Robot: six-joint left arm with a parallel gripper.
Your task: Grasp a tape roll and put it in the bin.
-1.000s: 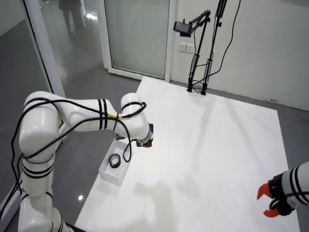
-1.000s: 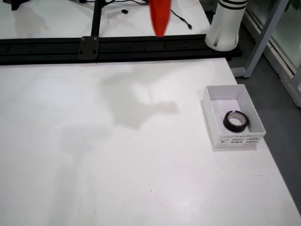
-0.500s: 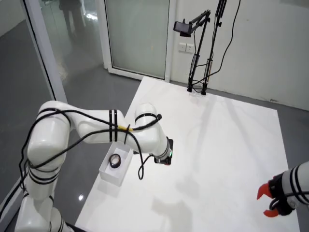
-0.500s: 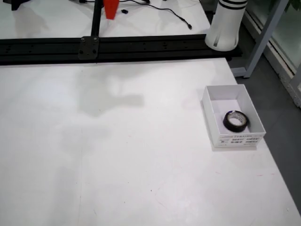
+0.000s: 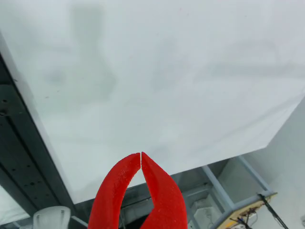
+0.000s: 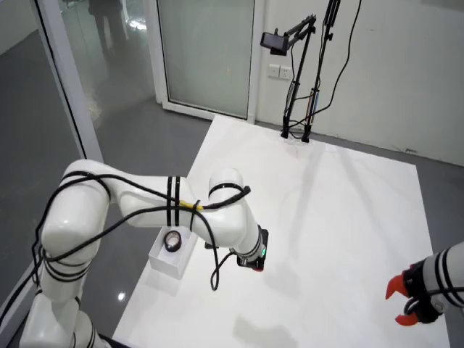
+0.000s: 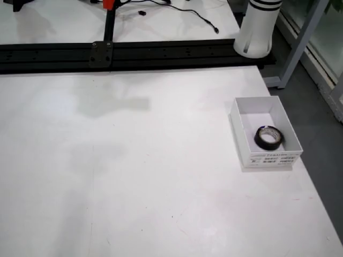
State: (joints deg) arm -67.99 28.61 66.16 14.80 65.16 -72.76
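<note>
A black tape roll (image 7: 267, 137) lies flat inside the small white bin (image 7: 270, 158) near the table's right edge in the front table view. The high room view shows the same tape roll (image 6: 172, 241) in the bin (image 6: 164, 263), partly behind the white arm. My gripper (image 6: 253, 262) hangs over the table to the right of the bin there. In the view that rides on the gripper, the gripper (image 5: 141, 154) has its red fingers (image 5: 119, 188) meeting at the tips with nothing between them. Only a red sliver of the gripper (image 7: 109, 4) shows at the front table view's top edge.
A black rail (image 7: 134, 53) runs along the table's far side, with the arm's white base (image 7: 259, 29) on its right end. A second arm with a red gripper (image 6: 406, 304) stays still at the lower right of the high room view. A camera stand (image 6: 297, 72) rises at the table's far end.
The arm swung away from the bin toward the table's middle. In the front table view the red fingers slid left and almost out of the top edge. The tape stayed in the bin.
</note>
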